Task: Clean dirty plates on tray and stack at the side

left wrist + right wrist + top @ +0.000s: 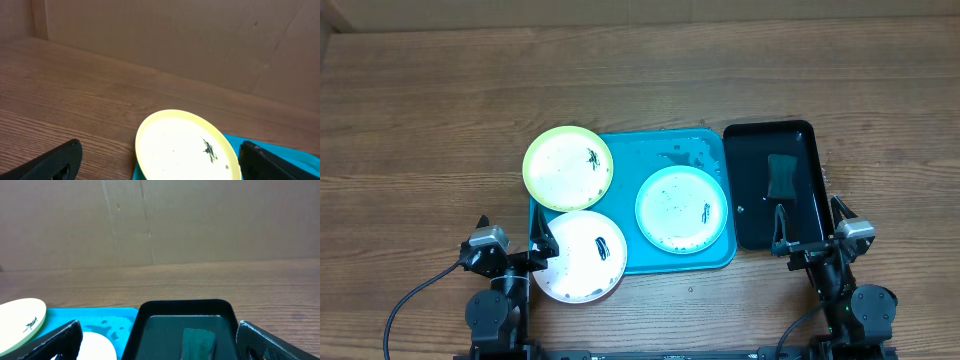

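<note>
Our left tool (540, 250) and right tool (784, 238) both stand spread and empty near the six o'clock edge of the table (420, 120). On the tray (640, 150), the lime-green plate (568, 168) overhangs at ten o'clock, the pinkish-brown plate (580, 255) at seven, and the teal plate (682, 208) lies at four. We'd first fetch the sponge (782, 176) from the black tray (750, 215) at three o'clock: drop straight down, pinch its narrow sides, clear the rim.

You are getting bare bench (420, 120) left of tray (650, 150); black tray (750, 160) is blocking right side.
</note>
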Robot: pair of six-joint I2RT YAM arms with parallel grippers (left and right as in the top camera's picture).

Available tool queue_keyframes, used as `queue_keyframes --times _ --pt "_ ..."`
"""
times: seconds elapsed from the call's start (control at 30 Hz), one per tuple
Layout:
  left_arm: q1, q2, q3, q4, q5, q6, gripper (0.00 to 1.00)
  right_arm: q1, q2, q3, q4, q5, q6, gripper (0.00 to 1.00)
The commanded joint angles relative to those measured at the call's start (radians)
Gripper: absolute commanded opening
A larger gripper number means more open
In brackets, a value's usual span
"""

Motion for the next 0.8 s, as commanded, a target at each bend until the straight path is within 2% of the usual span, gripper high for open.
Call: queue_keyframes --times 0.0,0.77 --pt "0.002 -0.008 -0.003 0.002 -0.002 0.023 1.00 -0.002 -0.008 -0.011 0.006 0.005 -0.003 1.00" --pt "0.002 -0.008 -0.003 0.002 0.005 -0.005 1.00 -0.002 -0.007 -0.011 0.002 0.046 -0.003 1.00"
